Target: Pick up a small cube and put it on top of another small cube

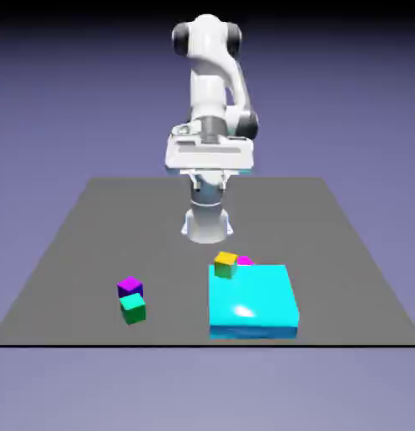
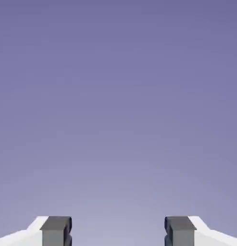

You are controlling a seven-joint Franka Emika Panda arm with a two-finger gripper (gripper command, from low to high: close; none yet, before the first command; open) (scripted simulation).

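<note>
Empty gripper [image 1: 210,183], crowded cubes

From where I stand, the jaws hang parted with nothing between them, high above the dark table [image 1: 151,219]. The green cube [image 1: 133,311] sits just in front of the purple cube [image 1: 130,286], toward the exterior view's left; whether they touch, I can't tell. Nor can I say which is meant to be lifted. Coming down there, a finger could clip the neighbour and shove it askew. The yellow-topped cube [image 1: 226,265] is at the far left corner of the cyan slab [image 1: 252,295], the magenta piece [image 1: 245,261] partly hidden beside it; a low approach might strike the slab. An off-centre release could topple the stack.
</note>
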